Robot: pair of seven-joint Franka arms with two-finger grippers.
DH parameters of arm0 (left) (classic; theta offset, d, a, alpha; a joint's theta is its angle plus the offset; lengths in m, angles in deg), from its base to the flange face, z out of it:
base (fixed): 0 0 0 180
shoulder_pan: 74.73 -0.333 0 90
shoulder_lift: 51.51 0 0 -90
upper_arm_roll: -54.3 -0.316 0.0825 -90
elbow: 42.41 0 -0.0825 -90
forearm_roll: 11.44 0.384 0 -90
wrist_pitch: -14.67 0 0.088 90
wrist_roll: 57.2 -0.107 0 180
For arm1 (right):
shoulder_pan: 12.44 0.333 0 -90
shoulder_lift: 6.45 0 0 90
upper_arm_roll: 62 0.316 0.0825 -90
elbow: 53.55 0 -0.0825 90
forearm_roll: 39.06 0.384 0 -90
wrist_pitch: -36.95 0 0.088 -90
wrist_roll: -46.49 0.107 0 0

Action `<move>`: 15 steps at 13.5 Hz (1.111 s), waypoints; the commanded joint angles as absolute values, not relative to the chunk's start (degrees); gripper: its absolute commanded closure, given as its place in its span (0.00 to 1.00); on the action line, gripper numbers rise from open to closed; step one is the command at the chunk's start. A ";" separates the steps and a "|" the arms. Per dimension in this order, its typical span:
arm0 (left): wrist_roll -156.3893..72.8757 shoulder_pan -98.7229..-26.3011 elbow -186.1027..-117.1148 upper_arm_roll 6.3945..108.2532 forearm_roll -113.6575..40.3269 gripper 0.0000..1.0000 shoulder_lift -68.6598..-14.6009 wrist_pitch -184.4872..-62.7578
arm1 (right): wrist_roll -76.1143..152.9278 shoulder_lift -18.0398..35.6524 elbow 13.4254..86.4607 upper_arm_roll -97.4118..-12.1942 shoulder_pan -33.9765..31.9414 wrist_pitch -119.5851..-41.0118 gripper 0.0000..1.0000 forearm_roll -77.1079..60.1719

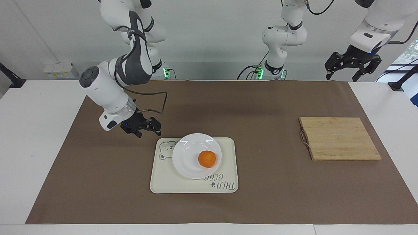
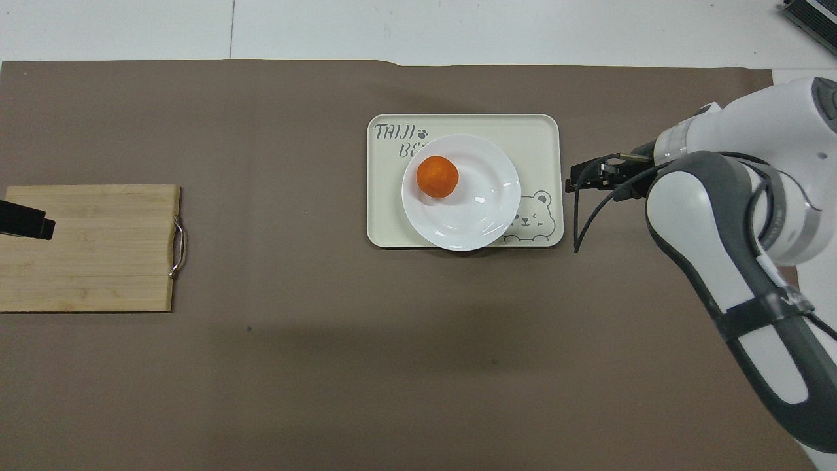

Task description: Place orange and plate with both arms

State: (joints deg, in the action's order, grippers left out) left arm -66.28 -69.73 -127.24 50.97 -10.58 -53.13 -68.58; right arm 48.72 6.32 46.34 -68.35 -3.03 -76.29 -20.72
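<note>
Where glossy, round plate [image 1: 191,153]

"TAIJI" printed on the tray [image 2: 543,134] beside a paw mark, second word below cut short at "BE" by the plate [image 2: 487,209]

Bright, even overhead light; soft shadows on the brown mat [image 1: 261,195]; glare streaks on the plate [image 1: 191,153].

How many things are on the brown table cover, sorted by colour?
Orange: 1, the orange
White: 1, the plate
Cream: 1, the tray
Wood: 1, the cutting board
Total: 4
</note>
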 commanded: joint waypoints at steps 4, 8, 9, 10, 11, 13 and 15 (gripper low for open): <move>-66.52 -70.16 -126.43 51.13 -10.21 0.00 -53.27 -67.94 | 52.99 -3.09 47.61 -68.51 -6.11 -63.09 0.00 -32.55; -66.52 -70.16 -126.43 51.13 -10.21 0.00 -53.27 -67.94 | 52.65 -7.23 47.36 -68.51 -7.08 -61.14 0.00 -38.25; -66.52 -70.16 -126.43 51.13 -10.21 0.00 -53.27 -67.94 | 52.47 -8.37 47.18 -68.77 -7.08 -61.05 0.00 -39.14; -66.52 -70.16 -126.43 51.13 -10.21 0.00 -53.27 -67.94 | 52.47 -9.77 47.09 -68.86 -7.08 -60.96 0.00 -39.41; -66.52 -70.16 -126.43 51.13 -10.21 0.00 -53.27 -67.94 | 52.38 -10.83 46.57 -68.86 -7.08 -60.09 0.00 -39.58; -66.52 -70.16 -126.43 51.13 -10.21 0.00 -53.27 -67.94 | 52.73 -10.50 40.36 -68.51 -7.08 -53.79 0.00 -38.80; -66.52 -70.16 -126.43 51.13 -10.21 0.00 -53.27 -67.94 | 53.00 -9.27 35.68 -68.51 -7.17 -48.68 0.00 -38.44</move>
